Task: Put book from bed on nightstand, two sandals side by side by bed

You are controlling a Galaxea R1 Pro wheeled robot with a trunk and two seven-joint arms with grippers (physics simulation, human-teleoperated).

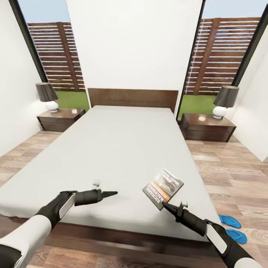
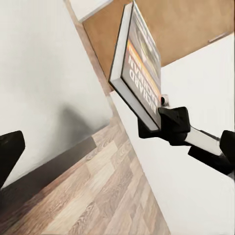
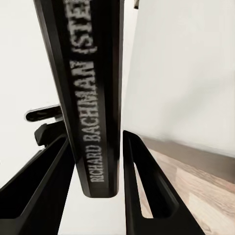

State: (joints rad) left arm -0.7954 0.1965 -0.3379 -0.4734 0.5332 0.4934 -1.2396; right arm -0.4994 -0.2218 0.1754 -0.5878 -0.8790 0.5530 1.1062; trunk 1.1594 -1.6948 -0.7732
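Showing an orange-banded dark cover, the book (image 1: 163, 188) sits pinched in the right gripper (image 1: 165, 205) above the bed (image 1: 111, 149); left gripper (image 1: 113, 192) level, fingers wide apart.

- The bed (image 1: 111, 149) mattress is looking matt, smooth cloth; its headboard is showing dark wood.
- The book (image 1: 163, 188) is showing a glossy cover (paper pages).
- The floor (image 1: 230, 175) is looking wood-planked.

Bright even daylight from 2 windows (image 1: 52, 56); soft shadows; edges bowed; wrist close-ups perhaps slightly blurred.
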